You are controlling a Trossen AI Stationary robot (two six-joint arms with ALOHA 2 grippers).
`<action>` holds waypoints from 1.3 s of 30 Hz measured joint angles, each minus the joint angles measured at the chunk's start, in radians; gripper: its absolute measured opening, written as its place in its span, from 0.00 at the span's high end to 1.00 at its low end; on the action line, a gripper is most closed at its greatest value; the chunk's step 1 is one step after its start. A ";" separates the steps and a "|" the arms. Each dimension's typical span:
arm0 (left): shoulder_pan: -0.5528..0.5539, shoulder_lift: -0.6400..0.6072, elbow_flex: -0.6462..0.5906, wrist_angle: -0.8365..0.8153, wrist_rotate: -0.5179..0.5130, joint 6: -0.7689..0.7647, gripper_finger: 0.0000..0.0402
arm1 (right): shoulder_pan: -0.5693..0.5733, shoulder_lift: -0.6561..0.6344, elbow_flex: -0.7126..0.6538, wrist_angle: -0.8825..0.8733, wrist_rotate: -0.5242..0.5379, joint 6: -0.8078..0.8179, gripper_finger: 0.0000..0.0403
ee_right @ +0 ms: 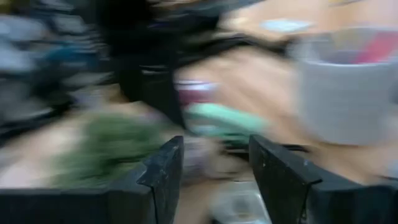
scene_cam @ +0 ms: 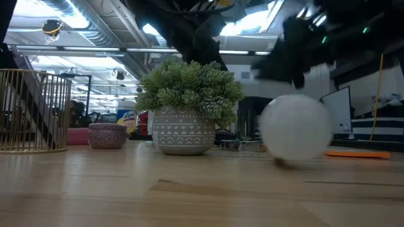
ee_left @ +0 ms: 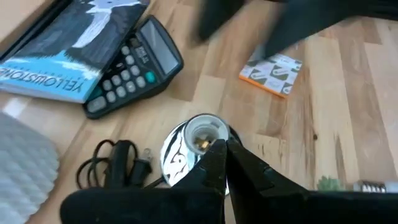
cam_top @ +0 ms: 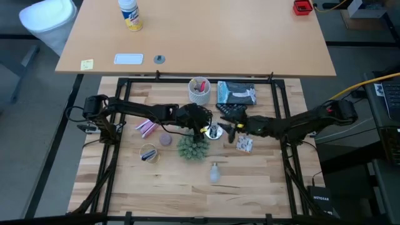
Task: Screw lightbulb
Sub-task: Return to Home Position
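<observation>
The lightbulb (cam_top: 214,172) lies on its side on the wooden table, near the front; no gripper touches it. It shows large and white in the low view (scene_cam: 295,128), and its grey base shows in the left wrist view (ee_left: 373,185). The shiny silver socket dish (cam_top: 214,131) sits at the table's middle with its black cord (ee_left: 118,165) beside it. My left gripper (cam_top: 205,129) is shut at the dish. My right gripper (ee_right: 211,168) is open and empty, just right of the dish in the high view (cam_top: 226,127). My left gripper is empty, above the table by the dish. The fingers slant down at it from the table's left. The dish sits with its opening and brass centre (ee_left: 202,143) showing.
A green potted plant (cam_top: 192,148) stands to the left of the dish and the bulb. A grey cup (cam_top: 199,90), a book (cam_top: 236,94) and a calculator (cam_top: 231,111) lie behind. A small orange-and-white box (cam_top: 245,145), a gold wire basket (cam_top: 148,153) and a pink pot (cam_top: 165,139) are nearby.
</observation>
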 joint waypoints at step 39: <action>-0.113 -0.678 0.000 -0.414 -0.052 0.053 1.00 | 0.000 -0.723 0.001 -0.098 -0.484 -0.156 0.98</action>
